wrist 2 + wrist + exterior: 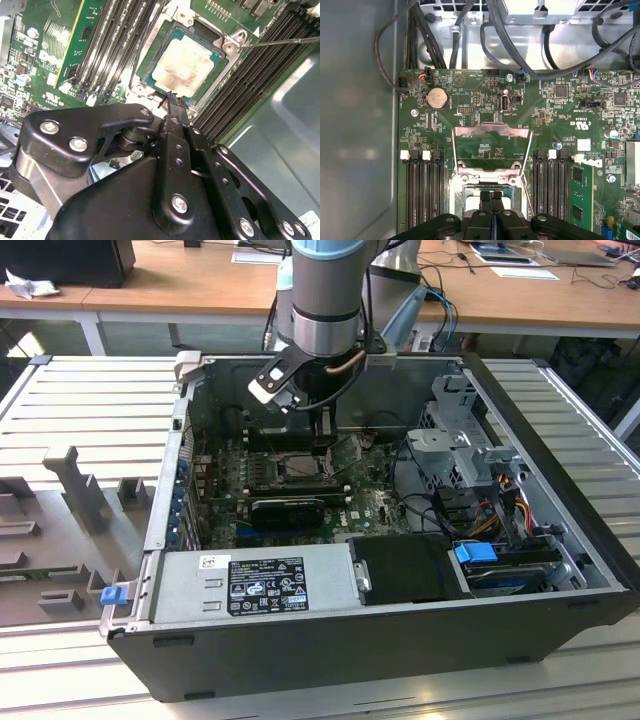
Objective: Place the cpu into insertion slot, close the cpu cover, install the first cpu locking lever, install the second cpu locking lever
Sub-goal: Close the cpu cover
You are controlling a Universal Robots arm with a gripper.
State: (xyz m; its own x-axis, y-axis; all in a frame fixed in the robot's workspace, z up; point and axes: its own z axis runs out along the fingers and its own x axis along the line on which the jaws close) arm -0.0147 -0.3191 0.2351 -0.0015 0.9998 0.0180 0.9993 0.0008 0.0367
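The cpu (pixel 184 61), silver top with brownish smears and a green rim, lies flat in the insertion slot (pixel 298 462) on the green board. My gripper (pixel 172 96) hangs just over the chip's near edge, shut, with nothing seen between the fingertips. In the first wrist view the gripper (pixel 491 194) sits over the socket, and beyond it the cpu cover (pixel 490 131) stands swung open, with green board showing through its window. A thin locking lever (pixel 285 41) sticks out past one socket corner. In the exterior view the gripper (pixel 322 438) reaches down into the open computer case.
Black memory slots (pixel 260 65) flank the socket on both sides. A grey power-supply box (pixel 255 585) lines the case's near wall, and a metal drive cage (pixel 470 445) with cables stands on the exterior view's right. A coin battery (pixel 438 98) sits beyond the cover.
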